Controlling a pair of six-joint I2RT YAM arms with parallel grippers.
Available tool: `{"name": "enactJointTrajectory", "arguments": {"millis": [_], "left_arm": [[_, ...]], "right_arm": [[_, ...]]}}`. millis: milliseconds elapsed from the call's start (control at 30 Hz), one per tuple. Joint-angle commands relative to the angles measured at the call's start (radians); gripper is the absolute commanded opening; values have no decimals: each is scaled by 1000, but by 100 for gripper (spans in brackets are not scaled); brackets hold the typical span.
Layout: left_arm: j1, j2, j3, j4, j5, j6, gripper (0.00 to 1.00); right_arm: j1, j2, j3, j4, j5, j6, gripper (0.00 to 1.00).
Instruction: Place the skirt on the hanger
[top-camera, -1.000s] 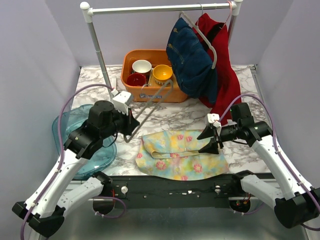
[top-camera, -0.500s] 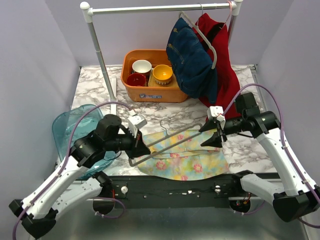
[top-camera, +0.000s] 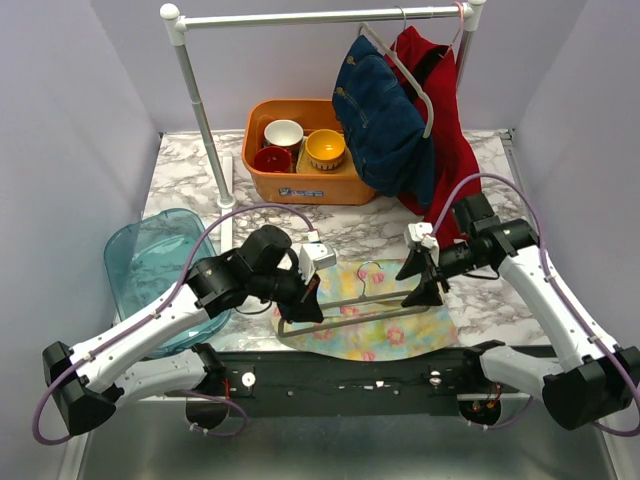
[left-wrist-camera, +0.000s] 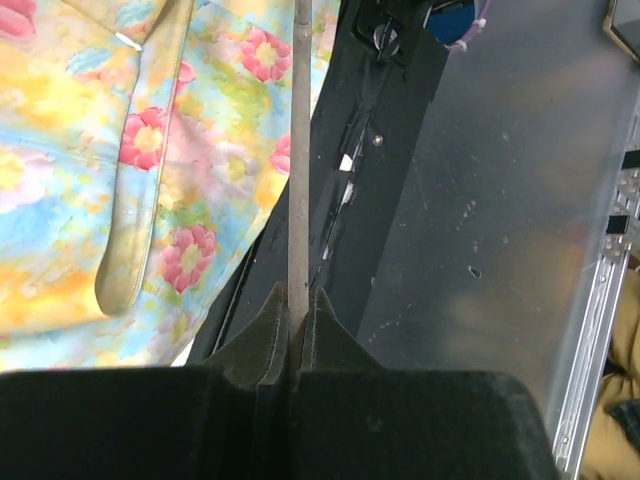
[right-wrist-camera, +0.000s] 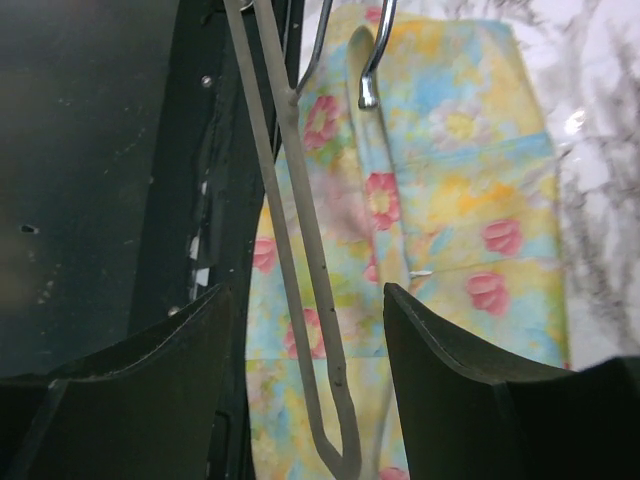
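Scanning from the big things down: the marble table (top-camera: 190, 170) is hard and slick, veined grey on white, and the white rail (top-camera: 300, 17) crosses the back with other clothes hung on it. Neither matters yet.

The skirt (top-camera: 370, 342) does. It lies flat at the near edge of the table, between my two arms. It is thin floral cloth in yellow, blue and pink, soft and limp, with its long axis running left to right.

Next, the hanger (top-camera: 375, 313). It is a thin grey wire frame, rigid and smooth, held over the skirt along that same left-right line. It does not rest on the cloth but floats above it.

My left claw (top-camera: 308, 300) is pinched tight on the hanger's left end, and the bar runs straight out from between its dark pads.

My right claw (top-camera: 420, 278) stands wide and holds nothing. It is the nearer one to the free right end. In its wrist view the hanger's narrow looped tip sits right between the fingers, with skirt to one side of it.

Smallest of all is the hook (right-wrist-camera: 372, 60), shiny curved metal, lying over the cloth on the far side.

My read is that the skirt lies below and just beside my open claw, but closing on the hanger's free end is my move.
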Motion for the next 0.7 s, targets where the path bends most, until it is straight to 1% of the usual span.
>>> {"name": "enactJointTrajectory", "arguments": {"millis": [0,100,200,400,433,500,600,633,667], "left_arm": [[-20,19,46,33,43,44,0],[-29,22,50,31,40,48,0],[-31,22,54,29,21,52,0],[-31,16,60,36,7,65,0],[-31,14,60,37,3,67,0],[-31,17,60,45,0,68,0],[-29,25,59,57,-8,72,0],[-31,26,59,63,-11,72,0],[-31,29,57,71,-23,72,0]], "right_arm": [[9,4,-69,22,-11,4,69],[11,24,-87,33,-22,21,67],[22,56,-95,15,-60,10,63],[36,76,-118,51,-60,45,54],[40,79,-118,47,-65,38,49],[48,79,-112,36,-74,34,44],[59,84,-106,24,-86,28,27],[62,88,-104,21,-86,25,2],[63,90,-101,21,-89,28,1]]}}
